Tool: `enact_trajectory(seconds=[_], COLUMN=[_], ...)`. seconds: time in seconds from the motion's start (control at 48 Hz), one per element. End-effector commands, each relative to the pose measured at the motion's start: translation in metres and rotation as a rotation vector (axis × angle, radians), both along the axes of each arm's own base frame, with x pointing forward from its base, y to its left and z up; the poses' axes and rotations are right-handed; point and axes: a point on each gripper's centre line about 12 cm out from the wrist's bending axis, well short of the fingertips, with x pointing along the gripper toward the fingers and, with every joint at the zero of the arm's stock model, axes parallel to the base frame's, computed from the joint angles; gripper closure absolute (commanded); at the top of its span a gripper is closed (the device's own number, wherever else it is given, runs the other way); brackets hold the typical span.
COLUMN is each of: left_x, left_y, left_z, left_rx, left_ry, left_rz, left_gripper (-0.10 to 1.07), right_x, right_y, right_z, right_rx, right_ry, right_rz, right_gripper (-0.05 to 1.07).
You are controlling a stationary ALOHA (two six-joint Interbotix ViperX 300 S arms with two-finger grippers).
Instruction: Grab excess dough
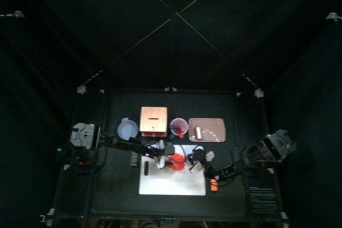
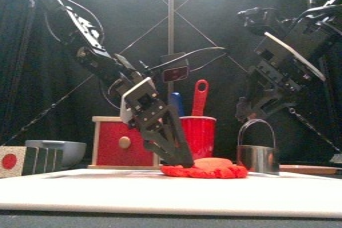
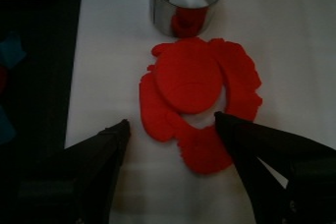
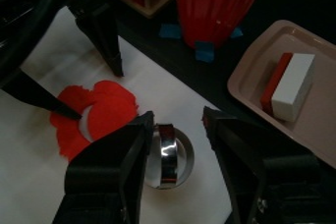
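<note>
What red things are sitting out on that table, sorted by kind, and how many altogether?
Red dough: 1 flattened piece, with a ragged ring around a cut disc
Red cup: 1
Red-fronted box: 1
Red-handled tool in the cup: 1
Total: 4

surface: white mat (image 3: 118, 51) | on it: red dough (image 3: 199, 95), metal ring cutter (image 3: 187, 0)

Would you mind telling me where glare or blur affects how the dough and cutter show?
Left wrist view: red dough sharp on the bright white mat, left gripper soft. Front view: metal cutter glints. Top view: everything small against dark curtains.
</note>
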Motion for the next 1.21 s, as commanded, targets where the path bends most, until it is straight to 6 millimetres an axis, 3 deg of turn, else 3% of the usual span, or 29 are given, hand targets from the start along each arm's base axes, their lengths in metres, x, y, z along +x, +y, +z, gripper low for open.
enact_trajectory(seconds=[0.0,0.417,0.792,1.188], left_x=[0.007,0.007,0.005,-0.007], left_y=[0.002,0.003,0.002,0.003], left_z=[0.009,0.0,-0.007,-0.015], left_rx=[0.003,0.0,0.005,0.047], left_ry=[-0.031,-0.009,0.012,0.11], left_rz=[0.001,0.006,0.001,0.005], left_gripper=[-0.03,-0.03,0.13,0.15], right_x=[0.002,0.003,0.003,0.003], right_y=[0.0,0.001,0.001,0.002], right_z=[0.007,0.006,0.005,0.006], right_rx=[0.008,0.013,0.018,0.021], right_ry=[-0.023,-0.022,-0.019,-0.022], right_rz=[-0.005,0.0,-0.001,0.0], right_gripper=[0.21,0.21,0.21,0.21])
